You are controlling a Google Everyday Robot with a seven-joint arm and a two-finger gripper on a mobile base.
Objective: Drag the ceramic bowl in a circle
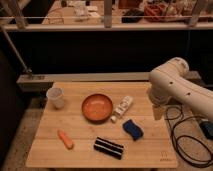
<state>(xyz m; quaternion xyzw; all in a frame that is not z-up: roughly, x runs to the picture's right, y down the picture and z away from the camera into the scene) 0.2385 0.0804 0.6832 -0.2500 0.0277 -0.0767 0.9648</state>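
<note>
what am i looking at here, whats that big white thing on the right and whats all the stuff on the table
The big white thing is a robot arm. Its gripper, the hand at its tip, hangs by the right edge of the wooden table, apart from everything on it, and I can see nothing held in it. There is only one camera view, looking down on the table from the front. On the table lie a white cup, an orange-brown bowl, a small white bottle, a blue sponge, an orange carrot-like piece and a dark striped bar. The job is to drag the bowl in a circle.
</note>
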